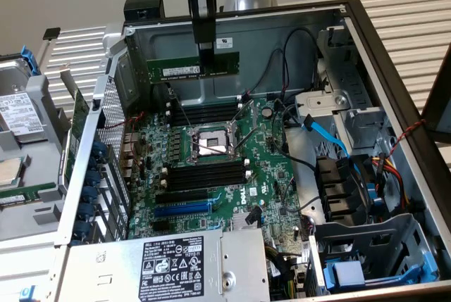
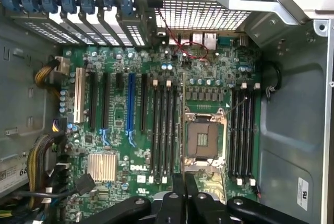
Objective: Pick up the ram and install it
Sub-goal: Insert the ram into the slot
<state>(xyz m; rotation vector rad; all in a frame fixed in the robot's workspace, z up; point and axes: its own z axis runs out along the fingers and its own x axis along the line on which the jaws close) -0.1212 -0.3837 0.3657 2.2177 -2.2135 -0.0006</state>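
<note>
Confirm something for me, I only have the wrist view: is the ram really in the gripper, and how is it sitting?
Observer: Yes. In the exterior view the gripper is shut on the ram near its middle, with the label side facing the camera.
Operator: Is it tipped on end?
Observer: No. Its long edge runs along the case's back wall.
Operator: Is it touching any slot?
Observer: No. It hangs apart from the motherboard, above the black slots.
</note>
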